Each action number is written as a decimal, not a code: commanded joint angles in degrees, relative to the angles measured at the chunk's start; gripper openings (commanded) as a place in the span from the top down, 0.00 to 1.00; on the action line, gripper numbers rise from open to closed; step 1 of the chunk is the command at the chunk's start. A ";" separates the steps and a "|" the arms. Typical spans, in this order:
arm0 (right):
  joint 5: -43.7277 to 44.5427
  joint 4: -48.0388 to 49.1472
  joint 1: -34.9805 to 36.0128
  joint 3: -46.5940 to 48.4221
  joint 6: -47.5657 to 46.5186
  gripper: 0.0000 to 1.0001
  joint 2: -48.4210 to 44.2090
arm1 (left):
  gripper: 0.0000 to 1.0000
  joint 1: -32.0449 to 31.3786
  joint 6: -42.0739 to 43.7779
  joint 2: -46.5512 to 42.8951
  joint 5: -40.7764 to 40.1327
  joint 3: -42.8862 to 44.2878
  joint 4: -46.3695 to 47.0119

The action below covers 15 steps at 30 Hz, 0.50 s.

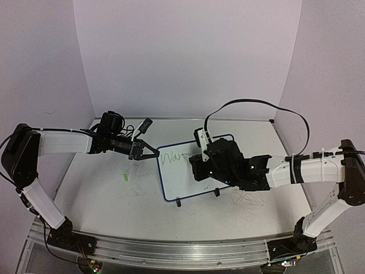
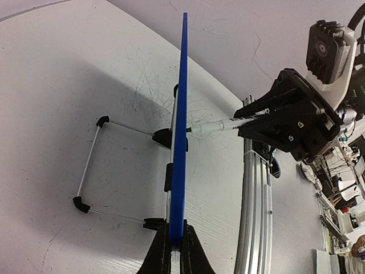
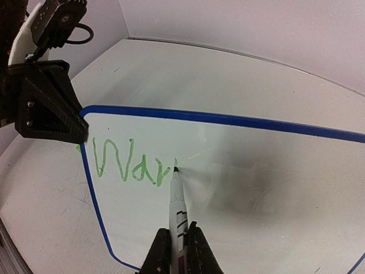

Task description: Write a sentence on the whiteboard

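The whiteboard [image 1: 188, 171] stands tilted on its two black feet, blue-rimmed. Green letters "War" of the sentence [image 3: 125, 162] sit at its upper left, and also show in the top view [image 1: 173, 156]. My left gripper [image 1: 149, 153] is shut on the board's left edge; in the left wrist view [image 2: 177, 242] the blue rim [image 2: 181, 137] runs edge-on between the jaws. My right gripper [image 3: 178, 242] is shut on a white marker [image 3: 177, 205] whose tip touches the board just right of the "r". In the top view the right gripper [image 1: 201, 165] covers the board's middle.
A small green cap-like piece [image 1: 125, 177] lies on the table left of the board. The board's wire stand [image 2: 91, 165] sticks out behind it. Faint grey scribbles mark the tabletop. Walls close in the back and sides.
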 commanded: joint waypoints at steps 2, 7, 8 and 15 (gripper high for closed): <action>-0.13 -0.75 0.02 -1.05 1.72 1.00 -0.27 | 1.00 -1.17 0.92 -0.66 0.63 1.77 -2.20; -0.48 -0.85 0.22 -1.77 2.46 1.00 -0.31 | 1.00 -1.13 0.83 -0.51 0.65 1.79 -2.20; -0.47 -0.85 0.25 -1.87 2.54 1.00 -0.33 | 1.00 -1.17 0.84 -0.50 0.69 1.78 -2.17; 0.01 -0.74 0.26 -1.00 2.13 1.00 -0.11 | 1.00 -1.17 0.83 -0.53 0.72 1.75 -2.20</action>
